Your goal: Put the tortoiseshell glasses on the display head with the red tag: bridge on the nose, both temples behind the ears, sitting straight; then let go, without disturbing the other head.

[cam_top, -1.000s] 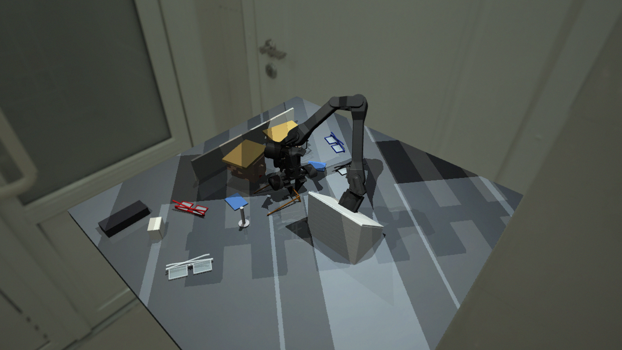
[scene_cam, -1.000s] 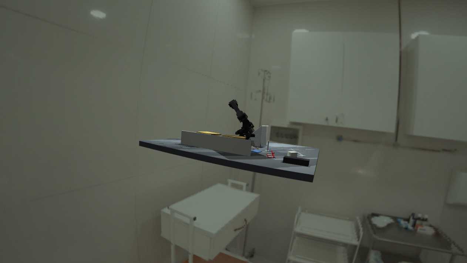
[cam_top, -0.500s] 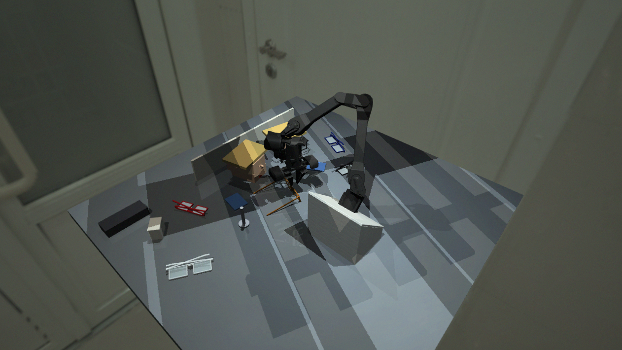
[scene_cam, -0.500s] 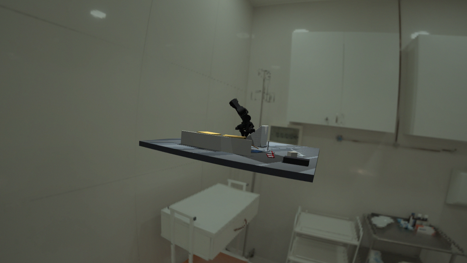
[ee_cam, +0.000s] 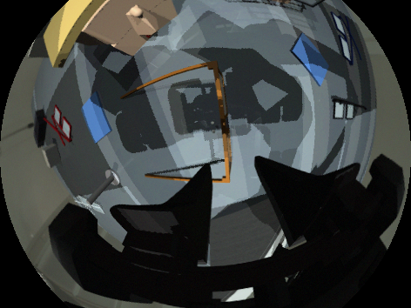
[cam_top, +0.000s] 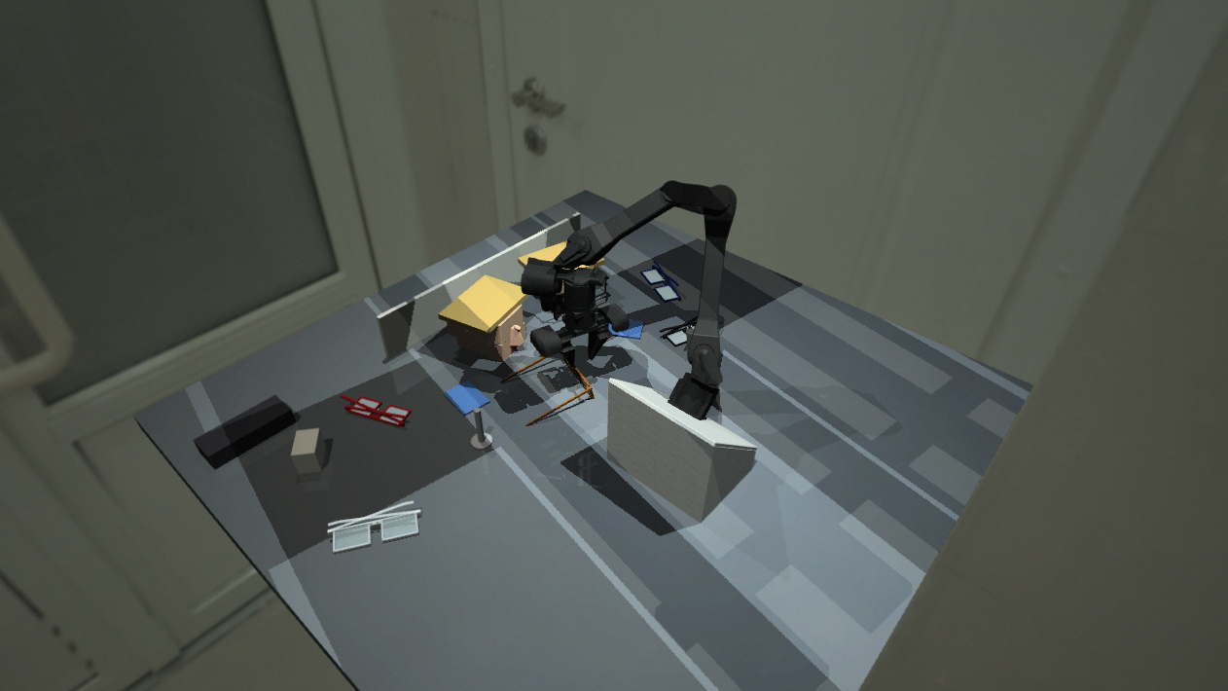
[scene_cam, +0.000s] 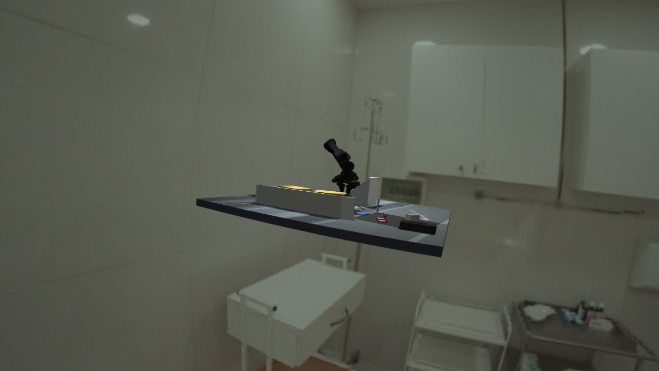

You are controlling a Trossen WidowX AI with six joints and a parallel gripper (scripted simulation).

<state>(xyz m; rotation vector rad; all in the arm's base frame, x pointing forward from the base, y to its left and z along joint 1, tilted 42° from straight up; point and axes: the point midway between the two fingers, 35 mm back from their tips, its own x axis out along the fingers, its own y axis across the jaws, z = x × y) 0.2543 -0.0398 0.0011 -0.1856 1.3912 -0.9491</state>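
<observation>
Top view's got the jaws [cam_top: 585,359] [scene_cam: 345,190] hanging partway open with nothing in them, and the tortoiseshell glasses [cam_top: 589,383] [ee_cam: 223,109] (the orangey-brown pair) are just below, nowhere on a head.

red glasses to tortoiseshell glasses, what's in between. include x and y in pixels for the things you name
A blue pad [cam_top: 466,397] [scene_cam: 362,212] [ee_cam: 96,118] lies between the red glasses [cam_top: 378,413] [scene_cam: 381,220] [ee_cam: 67,128] and the tortoiseshell glasses [cam_top: 590,392] [ee_cam: 223,104]; top and wrist views show it.
</observation>
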